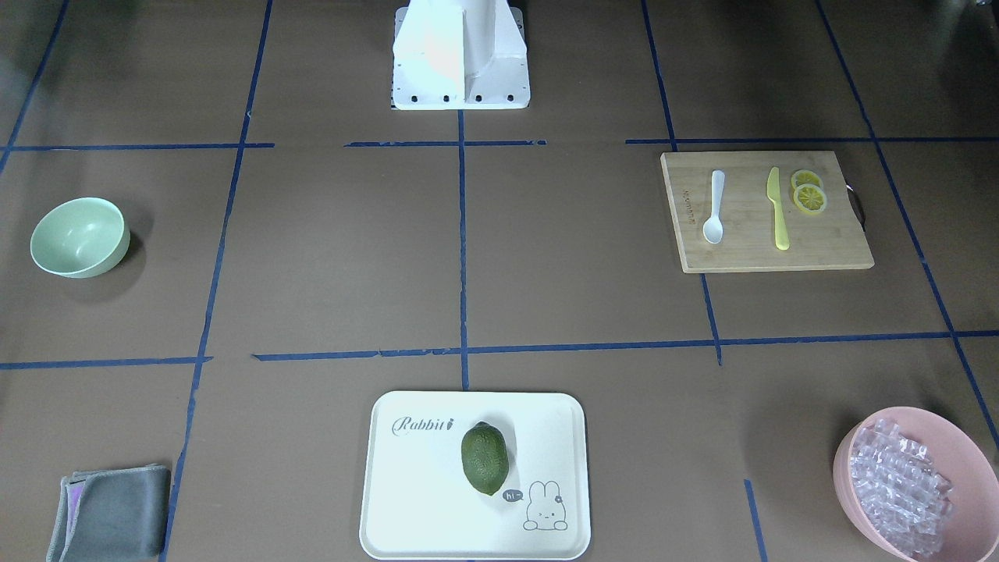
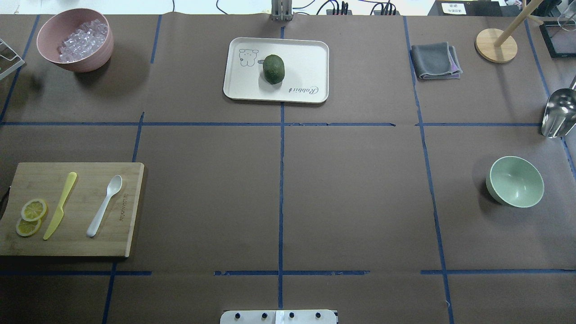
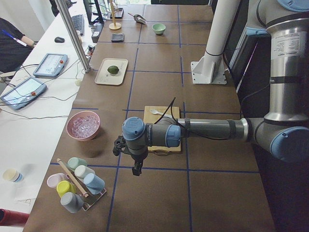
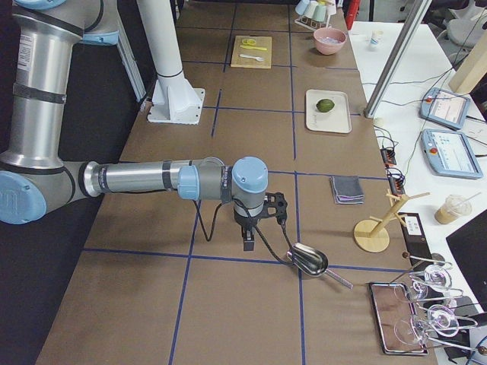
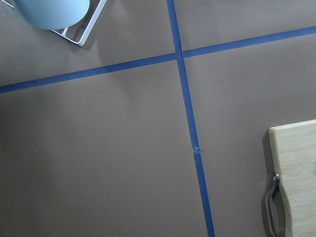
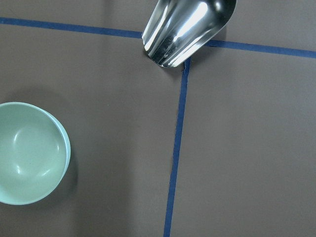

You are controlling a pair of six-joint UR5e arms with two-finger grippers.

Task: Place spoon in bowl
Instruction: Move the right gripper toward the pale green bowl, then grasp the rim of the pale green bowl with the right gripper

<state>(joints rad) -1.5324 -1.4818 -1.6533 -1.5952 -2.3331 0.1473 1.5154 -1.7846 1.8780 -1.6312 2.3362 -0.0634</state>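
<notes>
The white spoon (image 1: 714,207) lies on a wooden cutting board (image 1: 769,256) on the robot's left side, scoop pointing away from the robot; it also shows in the overhead view (image 2: 104,205). The mint-green bowl (image 1: 79,236) stands empty on the robot's right side, also in the overhead view (image 2: 516,181) and the right wrist view (image 6: 29,153). The left gripper (image 3: 137,169) hangs over the table past the board's end. The right gripper (image 4: 248,245) hangs near a metal scoop. Both show only in the side views, and they are open.
A yellow knife (image 2: 60,205) and lemon slices (image 2: 30,217) lie beside the spoon. A pink bowl of ice cubes (image 2: 75,39), a white tray (image 2: 306,63) with a green fruit (image 2: 273,69), a grey cloth (image 2: 434,60), a metal scoop (image 2: 559,112) and a cup rack (image 3: 77,186) stand around.
</notes>
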